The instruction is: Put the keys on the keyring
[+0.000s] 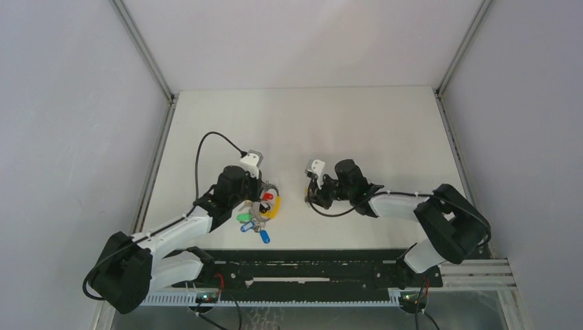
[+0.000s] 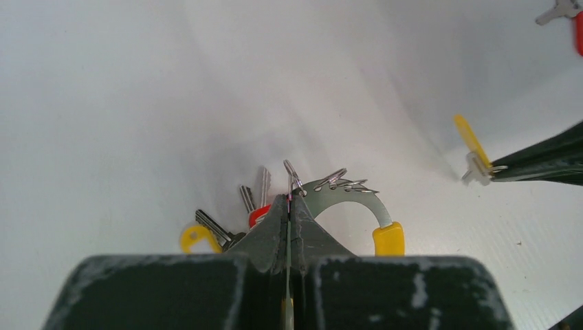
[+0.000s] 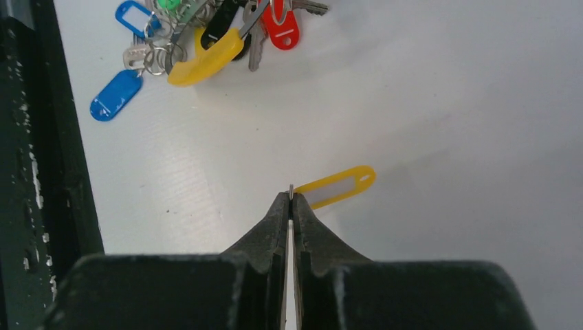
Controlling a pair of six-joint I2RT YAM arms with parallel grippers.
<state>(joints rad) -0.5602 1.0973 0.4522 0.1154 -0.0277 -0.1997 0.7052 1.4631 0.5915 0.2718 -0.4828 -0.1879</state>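
The keyring (image 2: 357, 194) is a grey metal arc with a yellow end (image 2: 388, 238); it lies on the white table with its bunch of keys (image 1: 258, 216). My left gripper (image 2: 289, 199) is shut on the ring's edge, next to small wire loops. It also shows in the top view (image 1: 267, 196). My right gripper (image 3: 291, 194) is shut on the metal end of the yellow-headed key (image 3: 337, 186), a short way right of the bunch. That key also shows in the left wrist view (image 2: 472, 141). A red-headed key (image 2: 576, 27) lies at the top right edge of the left wrist view.
Blue (image 3: 117, 95), red (image 3: 282, 27) and green heads spread around the bunch, near the black rail (image 1: 309, 265) at the table's front edge. Grey walls enclose the table on the left, right and back. A black cable (image 1: 203, 155) loops off the left wrist.
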